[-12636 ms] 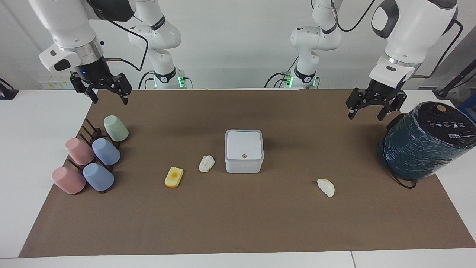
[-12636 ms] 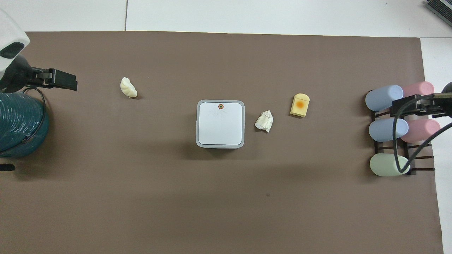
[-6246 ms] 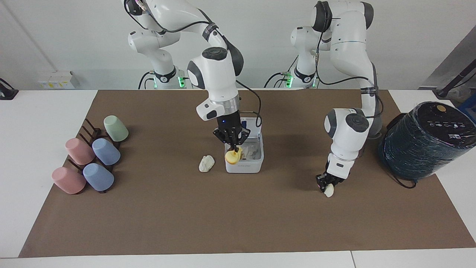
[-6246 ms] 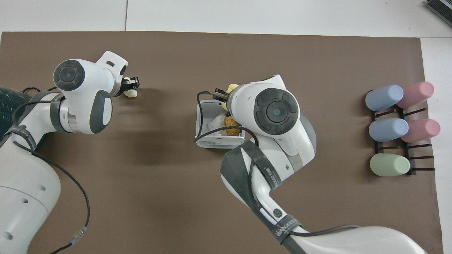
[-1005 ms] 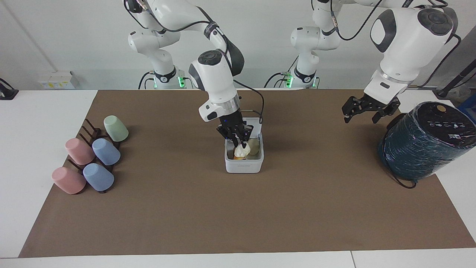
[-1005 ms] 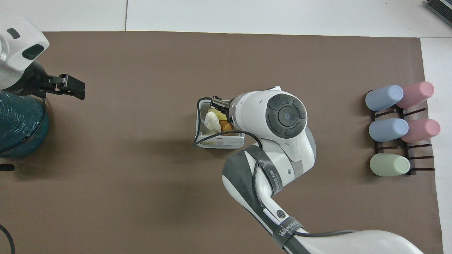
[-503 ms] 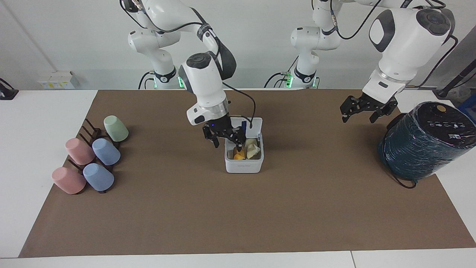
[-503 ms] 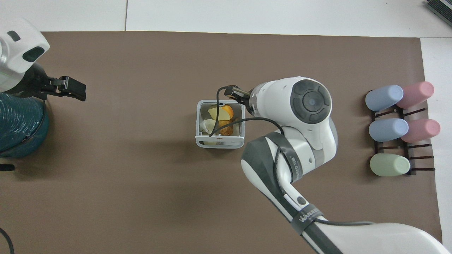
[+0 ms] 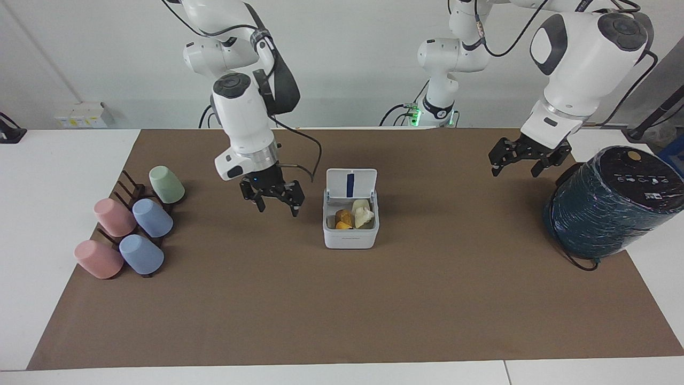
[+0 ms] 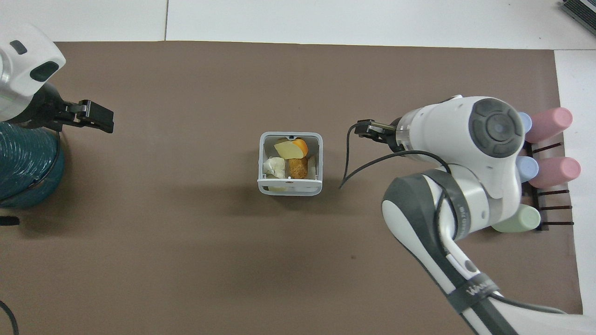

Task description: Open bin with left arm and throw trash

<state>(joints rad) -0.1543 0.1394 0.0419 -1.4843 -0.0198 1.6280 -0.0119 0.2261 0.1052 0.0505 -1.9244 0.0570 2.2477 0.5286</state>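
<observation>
Bin mid-desk, lid up; facing view alone shows blue lid strip. Trash inside, clearest overhead. Right jaws apart, empty, over mat beside bin. Left jaws apart, near cylinder.

Open bin holding trash at the middle of the brown mat

The small white square plastic bin sits mid-mat, its lid open, with a yellow-orange rounded bar, a white lumpy wad and a brown piece inside. The right gripper hangs over bare mat toward the right arm's end, beside the bin. The left gripper hangs beside the dark teal wrapped cylinder at the left arm's edge.
</observation>
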